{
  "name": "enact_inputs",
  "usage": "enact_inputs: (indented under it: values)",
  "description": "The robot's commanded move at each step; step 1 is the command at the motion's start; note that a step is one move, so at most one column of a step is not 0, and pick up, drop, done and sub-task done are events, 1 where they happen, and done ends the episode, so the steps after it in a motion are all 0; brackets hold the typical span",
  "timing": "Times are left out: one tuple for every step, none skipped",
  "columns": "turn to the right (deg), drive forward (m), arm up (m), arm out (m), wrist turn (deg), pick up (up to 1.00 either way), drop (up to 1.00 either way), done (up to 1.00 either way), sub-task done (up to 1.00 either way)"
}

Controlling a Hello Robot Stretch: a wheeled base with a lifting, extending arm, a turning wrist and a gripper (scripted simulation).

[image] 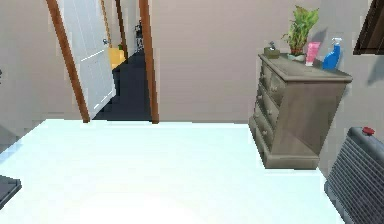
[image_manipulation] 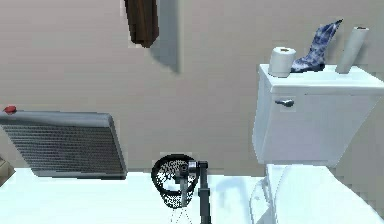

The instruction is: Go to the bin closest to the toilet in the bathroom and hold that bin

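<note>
Hand [image_manipulation: 187, 181] is hovering at the bin [image_manipulation: 166, 177], low between radiator [image_manipulation: 62, 145] and toilet [image_manipulation: 312, 120]. Can't tell if it's gripping anything. Risk, I'd say: thin mesh rim slipping free, or arm [image_manipulation: 204, 202] tipping the bin.

The robot's arm [image_manipulation: 204, 200] shows as a slim, dark, square-edged bar with a matte finish; its far end is too small and dark to detail.
</note>
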Motion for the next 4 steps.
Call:
enact_inputs:
  values:
    - [0.0, 0.00, 0.00, 0.00, 45.0, 0.00, 0.00, 0.00, 0.00]
    - [0.0, 0.00, 0.00, 0.00, 45.0, 0.00, 0.00, 0.00, 0.00]
    - [0.0, 0.00, 0.00, 0.00, 45.0, 0.00, 0.00, 0.00, 0.00]
    - [0.0, 0.00, 0.00, 0.00, 21.0, 0.00, 0.00, 0.00, 0.00]
